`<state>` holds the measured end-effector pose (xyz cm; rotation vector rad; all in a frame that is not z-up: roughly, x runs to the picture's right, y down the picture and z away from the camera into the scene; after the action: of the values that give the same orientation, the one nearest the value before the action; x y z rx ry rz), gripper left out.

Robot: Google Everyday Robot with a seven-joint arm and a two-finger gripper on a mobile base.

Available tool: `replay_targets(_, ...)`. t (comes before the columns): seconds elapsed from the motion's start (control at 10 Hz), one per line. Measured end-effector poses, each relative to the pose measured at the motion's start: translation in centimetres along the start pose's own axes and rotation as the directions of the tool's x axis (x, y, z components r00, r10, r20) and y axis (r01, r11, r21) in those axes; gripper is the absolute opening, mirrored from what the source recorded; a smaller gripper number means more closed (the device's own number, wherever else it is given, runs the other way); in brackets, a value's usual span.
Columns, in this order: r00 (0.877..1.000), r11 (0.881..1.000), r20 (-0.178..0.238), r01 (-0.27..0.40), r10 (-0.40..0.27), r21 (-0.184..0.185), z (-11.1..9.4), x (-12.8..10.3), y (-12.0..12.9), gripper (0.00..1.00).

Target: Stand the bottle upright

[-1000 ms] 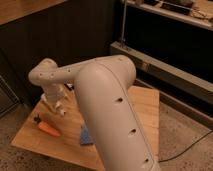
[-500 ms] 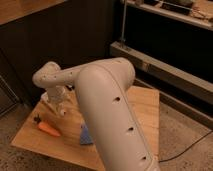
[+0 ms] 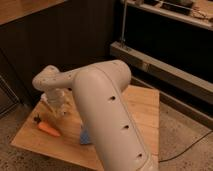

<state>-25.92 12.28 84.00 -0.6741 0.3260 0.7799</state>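
Big white arm point(image 3: 107, 115) fills the middle of the view, sweeping up from 5 o'clock, bending at its elbow point(image 3: 50, 80) and dropping to the bench point(image 3: 142, 115). The tool point(image 3: 57, 106) sits low over the wood towards the bench's 9 o'clock end, close to the far edge. Apart or together? Cannot tell, white on white there. A pale stub shows at the tool's 9 o'clock, down at the bench surface and right against the tool. That looks like the bottle point(image 3: 47, 102), though lying or tilted I cannot tell.

Neighbours: the orange carrot point(image 3: 49, 129) lies flat at the tool's 7 o'clock, near but apart from it, with a dark tuft point(image 3: 37, 119) at its 10 o'clock end. The blue cup point(image 3: 86, 136) is at the tool's 4 o'clock, tucked against the forearm, which covers most of it. Only a blue sliver shows, so what is inside cannot be seen.

Edges: the carrot is near the bench's front edge, with a strip of bare wood between them. The forearm crosses the bench from front to back and walls off the cup side. Beyond it, from 2 to 3 o'clock, runs a broad stretch of open wood up to the right-hand edge. A dark wall point(image 3: 75, 35) rises behind the bench at 12 o'clock, a metal rack point(image 3: 165, 60) stands at 1 o'clock, and a cable point(image 3: 190, 147) trails on the speckled floor at 4 o'clock
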Motion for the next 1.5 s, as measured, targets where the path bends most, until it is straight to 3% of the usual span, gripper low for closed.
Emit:
replay_targets(0.9,1.000,1.000,-0.020,0.020,-0.020,0.016,2.0,-0.9,0.8,0.65)
replay_targets(1.5,1.000,0.999,-0.020,-0.023,0.024,0.028,2.1,-1.8,-0.1,0.58)
